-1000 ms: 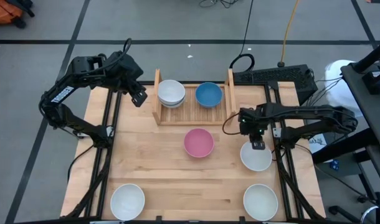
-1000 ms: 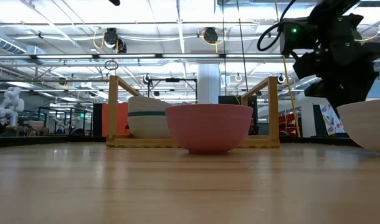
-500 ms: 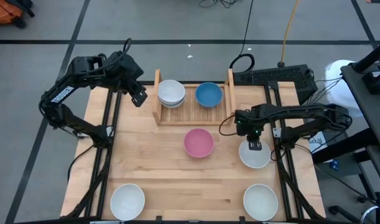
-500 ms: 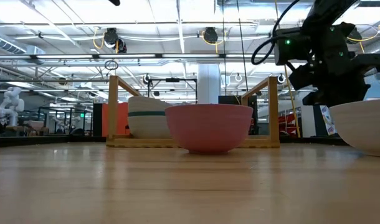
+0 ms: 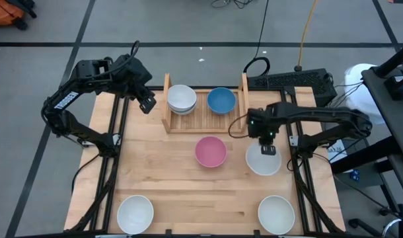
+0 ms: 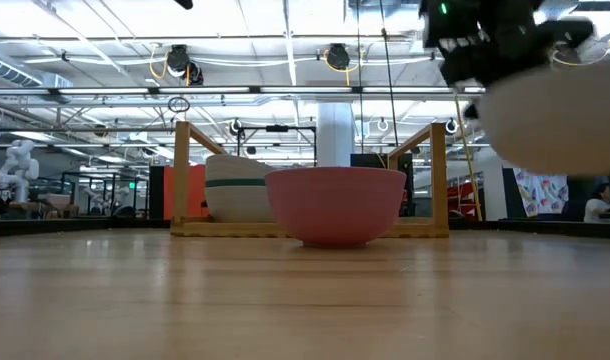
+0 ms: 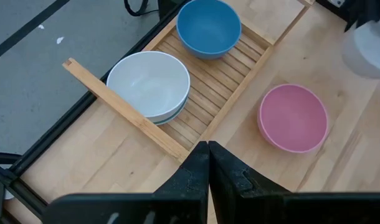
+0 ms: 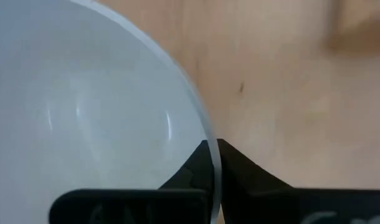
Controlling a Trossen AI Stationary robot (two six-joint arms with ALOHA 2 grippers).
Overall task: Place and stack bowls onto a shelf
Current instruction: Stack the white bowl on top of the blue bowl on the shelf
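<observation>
Right gripper [image 5: 268, 149]: clamped on the rim of a bowl [image 5: 263, 160] held clear above the table [image 5: 175, 185]. Second bowl [image 5: 211, 151]: on the table just left of that gripper. Shelf [image 5: 205, 118]: beyond it and to the left, holding a bowl stack [image 5: 182, 98] and a single bowl [image 5: 221, 100] side by side. Two more bowls [image 5: 135, 213] [image 5: 276, 213]: at the near table edge. Left gripper [image 5: 147, 104]: fingers together, just left of the shelf.

White bowl [image 5: 263, 160] airborne (rim pinched)
</observation>
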